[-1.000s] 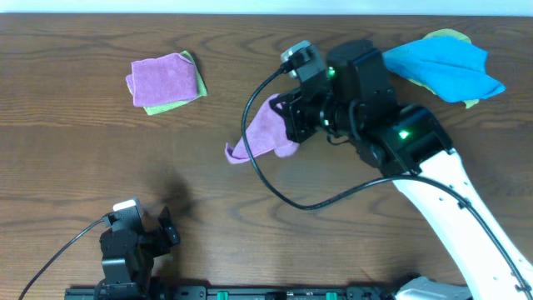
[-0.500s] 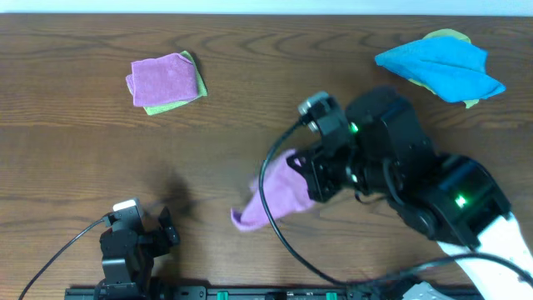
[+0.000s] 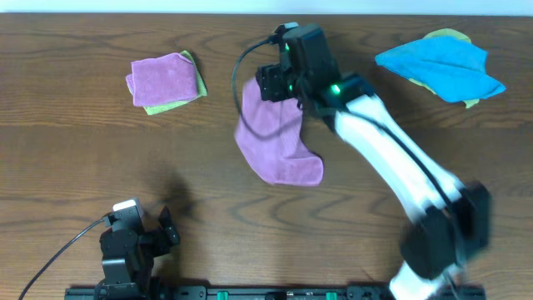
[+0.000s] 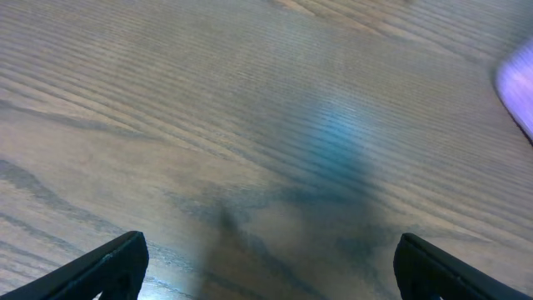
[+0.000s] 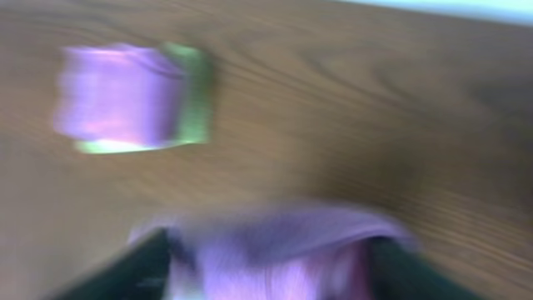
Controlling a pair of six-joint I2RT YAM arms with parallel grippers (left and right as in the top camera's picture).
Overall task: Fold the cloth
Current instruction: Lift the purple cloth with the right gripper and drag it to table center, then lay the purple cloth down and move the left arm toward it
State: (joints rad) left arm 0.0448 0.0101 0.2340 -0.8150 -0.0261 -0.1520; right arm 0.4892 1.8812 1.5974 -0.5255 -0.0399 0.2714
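The purple cloth lies spread in a curved strip on the middle of the table, its far end under my right gripper. The right wrist view is blurred. There my right gripper has its fingers wide apart, open, with the cloth's raised edge lying between them. My left gripper rests near the table's front left edge, far from the cloth. In the left wrist view the left gripper stands open over bare wood, and a sliver of the cloth shows at the right edge.
A folded purple cloth on a yellow-green one sits at the back left, also seen in the right wrist view. A bright blue cloth lies over a yellow-green one at the back right. The right arm stretches diagonally across the right half of the table.
The right arm swung from the table's middle back toward the far side, drawing the cloth out flat. Its jaws, shut on the cloth before, now stand apart. The left arm stayed still.
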